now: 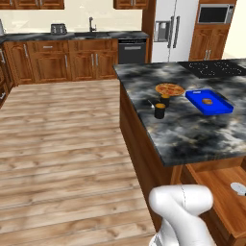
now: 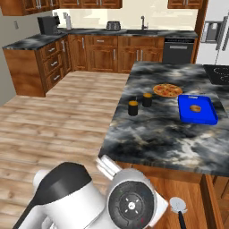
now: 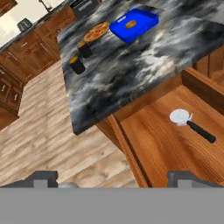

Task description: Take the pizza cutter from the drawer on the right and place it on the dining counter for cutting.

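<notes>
While the drawer (image 3: 166,144) stands pulled out under the near edge of the dining counter (image 3: 131,74), the step in hand looks like the reach for the tool, with nothing lifted yet. Going left to right across the hand view: two dark shakers (image 3: 78,64) stand near the counter's left edge, the pizza (image 3: 96,31) lies just beyond them, a blue tray (image 3: 133,24) sits further right, and below, on the drawer's orange-brown floor, lies the pizza cutter (image 3: 180,117), its pale wheel toward the counter and its black handle pointing away to the right. In the right base view the cutter shows at the lower right, just beside the arm's white wrist.

The hand (image 3: 113,180) hangs above the drawer's left rim, looking down and forward; its two finger tips (image 3: 43,178) stand wide apart with nothing between them. The arm is folded low in front of the base, wrist bent over the drawer.

Next, I judge, the hand must shift right over the cutter, line its fingers across the thin handle, and descend without striking the drawer's wall.
</notes>
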Robot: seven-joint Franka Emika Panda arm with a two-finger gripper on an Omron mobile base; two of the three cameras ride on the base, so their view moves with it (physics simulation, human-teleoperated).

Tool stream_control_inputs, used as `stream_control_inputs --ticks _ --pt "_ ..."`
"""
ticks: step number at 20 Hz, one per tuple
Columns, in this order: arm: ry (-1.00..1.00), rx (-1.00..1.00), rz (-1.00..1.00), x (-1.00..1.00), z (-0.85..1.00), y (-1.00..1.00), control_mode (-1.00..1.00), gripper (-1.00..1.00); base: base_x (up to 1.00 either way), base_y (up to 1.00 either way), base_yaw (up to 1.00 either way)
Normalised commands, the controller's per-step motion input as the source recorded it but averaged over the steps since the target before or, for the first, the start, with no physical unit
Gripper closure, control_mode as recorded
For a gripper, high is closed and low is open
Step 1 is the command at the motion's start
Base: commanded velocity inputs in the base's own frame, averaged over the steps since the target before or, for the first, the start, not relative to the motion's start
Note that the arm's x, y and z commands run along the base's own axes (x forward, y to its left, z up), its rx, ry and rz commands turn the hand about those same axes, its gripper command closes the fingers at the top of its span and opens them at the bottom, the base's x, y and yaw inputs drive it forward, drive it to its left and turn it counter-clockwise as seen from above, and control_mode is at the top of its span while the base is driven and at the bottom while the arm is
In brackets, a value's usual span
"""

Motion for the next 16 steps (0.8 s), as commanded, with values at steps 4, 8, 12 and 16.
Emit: stream_control_inputs --ticks 4,8,12,16 --pt "0.24 -0.32 0.41 0.00 -0.35 -0.49 -1.00 -1.00 0.00 0.00 0.00" --pt "0.30 -0.36 0.39 0.07 -0.34 -0.35 -1.00 -1.00 0.00 0.00 0.00" --pt "0.29 -0.27 0.29 0.19 -0.17 -0.20 -1.00 -1.00 0.00 0.00 0.00" --pt "0.18 -0.04 0.03 0.50 0.00 -0.03 -1.00 -1.00 0.00 0.00 0.00"
